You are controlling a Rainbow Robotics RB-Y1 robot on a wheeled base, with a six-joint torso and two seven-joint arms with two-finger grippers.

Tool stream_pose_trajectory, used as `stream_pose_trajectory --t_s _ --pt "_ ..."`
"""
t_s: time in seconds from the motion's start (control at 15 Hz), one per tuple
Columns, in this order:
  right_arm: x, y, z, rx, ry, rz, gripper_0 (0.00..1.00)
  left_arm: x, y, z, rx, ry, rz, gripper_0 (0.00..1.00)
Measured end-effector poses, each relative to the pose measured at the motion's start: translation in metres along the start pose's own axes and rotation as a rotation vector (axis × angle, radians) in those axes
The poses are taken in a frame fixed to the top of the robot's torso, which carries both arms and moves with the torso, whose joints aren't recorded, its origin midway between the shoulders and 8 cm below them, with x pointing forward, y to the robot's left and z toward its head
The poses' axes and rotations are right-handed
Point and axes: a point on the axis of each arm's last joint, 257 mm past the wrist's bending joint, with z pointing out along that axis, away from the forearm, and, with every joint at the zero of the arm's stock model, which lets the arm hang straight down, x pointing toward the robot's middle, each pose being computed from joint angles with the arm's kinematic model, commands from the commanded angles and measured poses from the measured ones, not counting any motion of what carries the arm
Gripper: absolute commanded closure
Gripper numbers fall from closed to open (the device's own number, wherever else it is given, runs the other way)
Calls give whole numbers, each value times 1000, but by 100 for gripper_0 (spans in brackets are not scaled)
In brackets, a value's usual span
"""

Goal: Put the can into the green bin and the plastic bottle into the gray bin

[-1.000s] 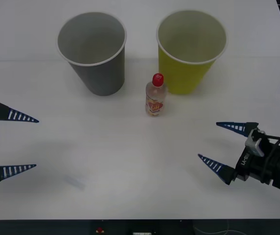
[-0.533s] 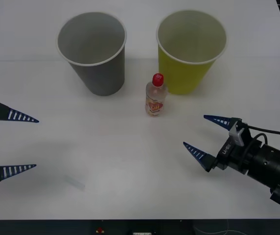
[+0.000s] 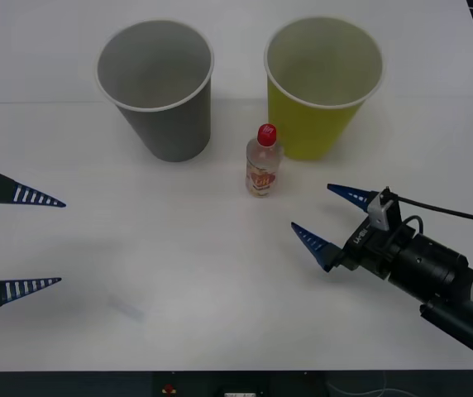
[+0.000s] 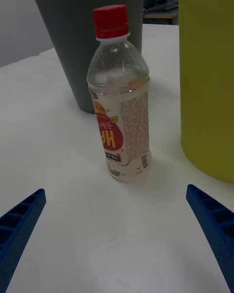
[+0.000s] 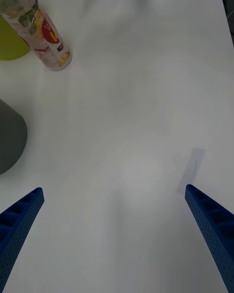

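1. The table (image 3: 220, 289) is a plain white surface, with a faint seam crossing it just behind the bottle. In the right wrist view a bit of dim room with dark furniture shows past the table's far edge.
2. The plastic bottle (image 3: 262, 162) stands upright near the table's middle, its long axis vertical and its red cap on top. The red-orange label faces the robot.
3. From the bottle, the gray bin (image 3: 157, 86) stands at about 10 o'clock and the green bin (image 3: 322, 84) at about 2 o'clock. The bottle sits in front of the gap between them, closer to the green bin; whether it touches that bin is not clear.
4. Both bins stand upright with open mouths. What can be seen of each inside looks bare.
5. The right gripper (image 3: 323, 218) is at about 4 o'clock from the bottle, near it but not touching. Its blue fingers are spread wide and point toward the bottle, which sits between the two fingertips in the right wrist view.
6. The left gripper (image 3: 45, 241) rests at the table's left edge, at about 8 o'clock from the bottle and well apart from it. Its fingers are spread apart with nothing between them.
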Motion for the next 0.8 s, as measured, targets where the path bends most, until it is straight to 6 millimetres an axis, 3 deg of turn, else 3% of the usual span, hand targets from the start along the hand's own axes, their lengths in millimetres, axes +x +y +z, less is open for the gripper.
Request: stream_pose_trajectory --t_s 0.8 --pt "-4 -7 64 28 -56 62 0 0 0 0 0 0 0 0"
